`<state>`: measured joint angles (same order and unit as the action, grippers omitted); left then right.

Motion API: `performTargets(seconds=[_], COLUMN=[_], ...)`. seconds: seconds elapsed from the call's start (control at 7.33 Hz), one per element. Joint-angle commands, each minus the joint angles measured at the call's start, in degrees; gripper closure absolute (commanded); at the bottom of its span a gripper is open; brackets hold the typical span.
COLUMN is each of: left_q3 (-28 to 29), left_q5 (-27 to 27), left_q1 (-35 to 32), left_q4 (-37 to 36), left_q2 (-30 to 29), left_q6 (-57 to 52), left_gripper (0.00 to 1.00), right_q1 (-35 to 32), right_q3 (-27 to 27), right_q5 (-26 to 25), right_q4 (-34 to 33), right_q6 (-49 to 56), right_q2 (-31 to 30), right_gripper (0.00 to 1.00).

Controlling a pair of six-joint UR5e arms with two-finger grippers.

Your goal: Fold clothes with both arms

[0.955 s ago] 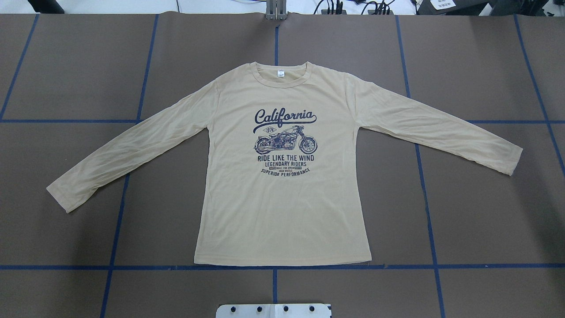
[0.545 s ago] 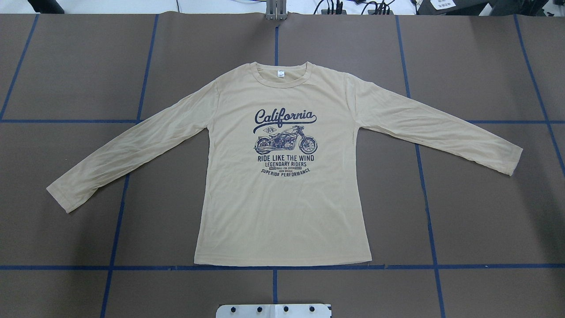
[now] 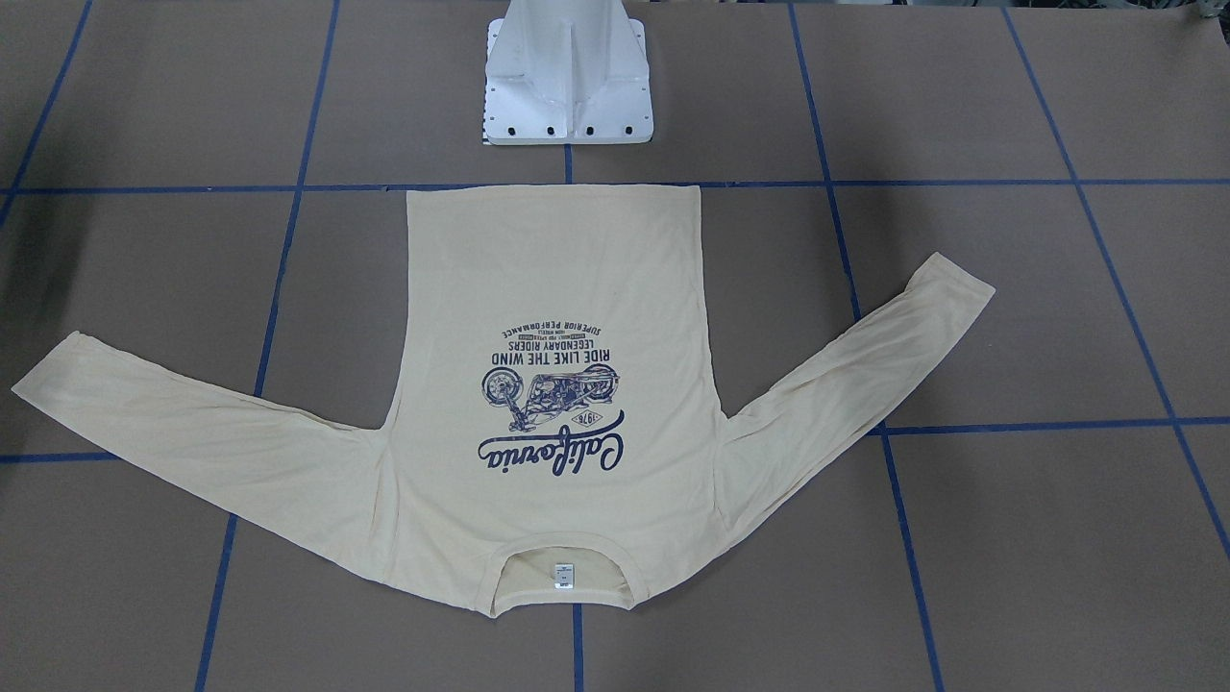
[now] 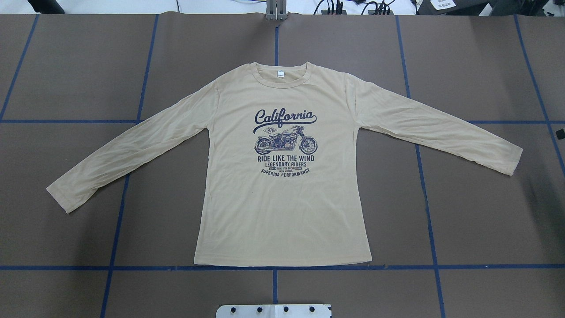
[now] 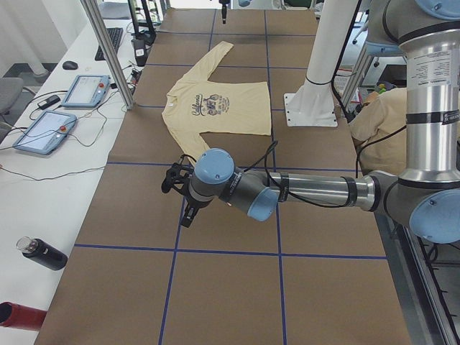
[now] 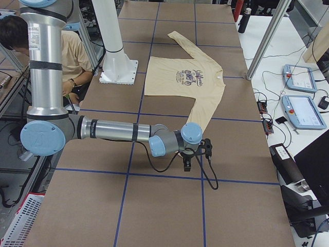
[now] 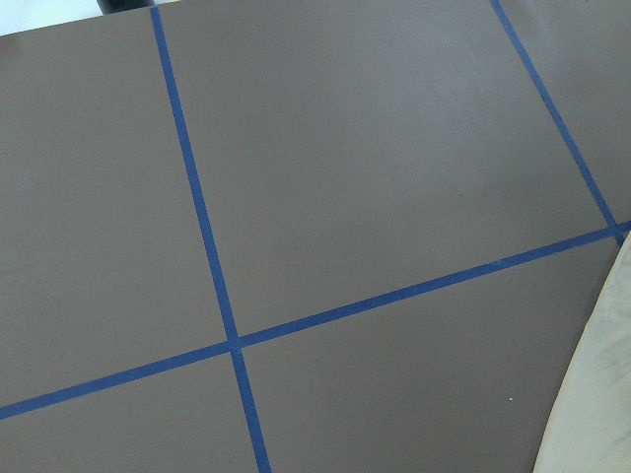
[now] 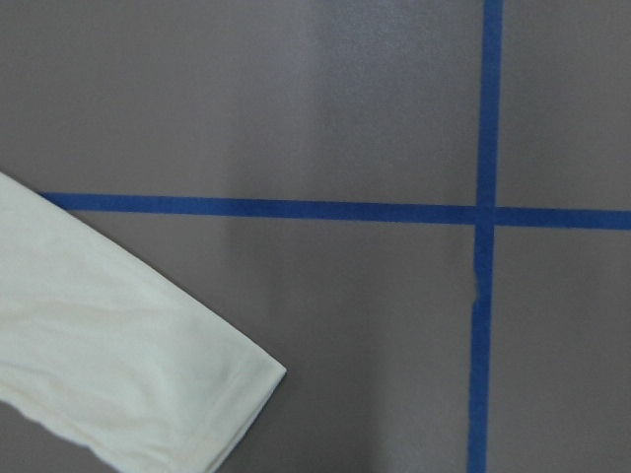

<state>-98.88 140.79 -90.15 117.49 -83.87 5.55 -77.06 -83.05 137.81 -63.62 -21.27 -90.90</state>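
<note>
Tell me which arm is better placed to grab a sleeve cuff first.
Right, probably. Its wrist camera shows a sleeve cuff in full; the left wrist view catches only a sliver of shirt.

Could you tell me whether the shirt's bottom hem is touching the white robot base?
Apart. The front-facing view shows a strip of bare brown table between the hem of the T-shirt and the white base.

T-shirt point(image 4: 282, 198): cream-yellow, long-sleeved, unfolded; lies flat, print side up, sleeves splayed outward, collar away from the robot.
Print point(image 4: 285, 145): navy "California" motorcycle motif, mid-chest.
Left arm point(image 5: 309, 190): stretched out, well above the table.
Right arm point(image 6: 113, 129): stretched low, wrist near the right cuff point(image 4: 512, 161).
</note>
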Motion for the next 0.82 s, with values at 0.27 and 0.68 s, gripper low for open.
performTargets(seconds=[0.27, 0.68], left_q3=[-0.3, -0.2], left_q5=[0.0, 0.0], left_q1=[0.1, 0.1], left_q4=[1.9, 2.5], left_q2=[0.0, 0.0], left_q6=[0.4, 0.5], left_gripper=[0.00, 0.00], right_q1=[9.3, 9.9], right_q3=[8.4, 8.5], right_q5=[-4.8, -5.8], right_q4=[17.2, 17.2], right_q6=[-21.4, -21.7], right_q2=[3.5, 3.5], right_gripper=[0.01, 0.12])
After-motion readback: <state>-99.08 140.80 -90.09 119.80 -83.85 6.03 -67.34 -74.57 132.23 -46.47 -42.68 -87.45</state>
